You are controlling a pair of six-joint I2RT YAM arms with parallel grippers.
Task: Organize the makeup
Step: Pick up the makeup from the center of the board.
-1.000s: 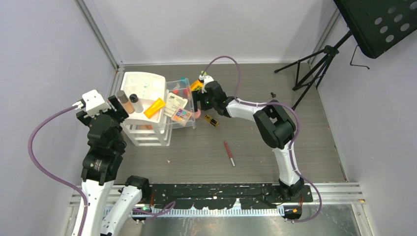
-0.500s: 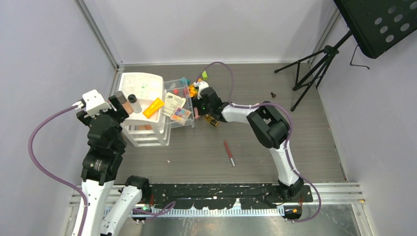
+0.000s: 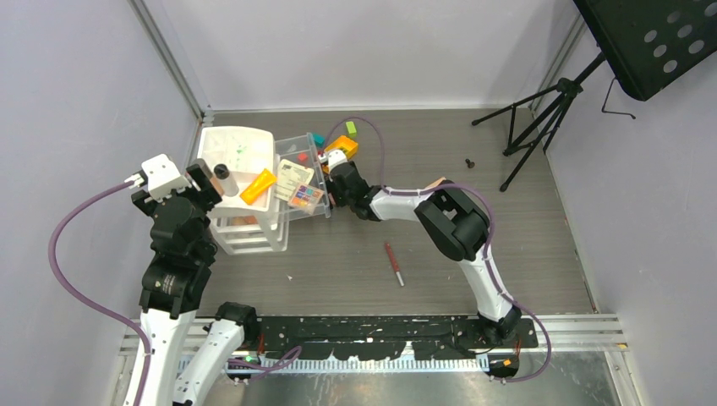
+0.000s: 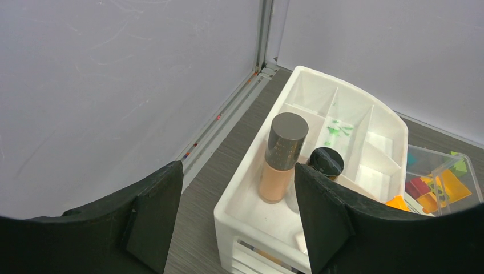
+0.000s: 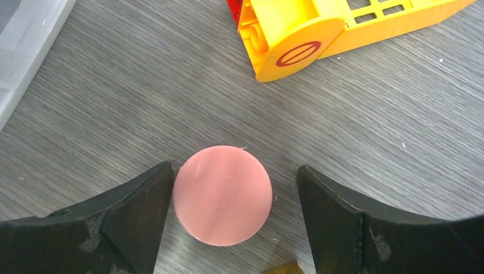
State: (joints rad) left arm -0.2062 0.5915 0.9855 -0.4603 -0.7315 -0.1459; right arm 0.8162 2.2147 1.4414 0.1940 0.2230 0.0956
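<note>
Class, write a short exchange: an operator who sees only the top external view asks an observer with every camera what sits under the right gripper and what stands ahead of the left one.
Operator: From above, the right wrist hides what is beneath it. What is there?
Observer: A round pink compact lies flat between the open fingers of the right gripper, not yet gripped.
Operator: And ahead of the left gripper?
Observer: A beige bottle with a dark cap stands upright in a near compartment of the white organizer.
</note>
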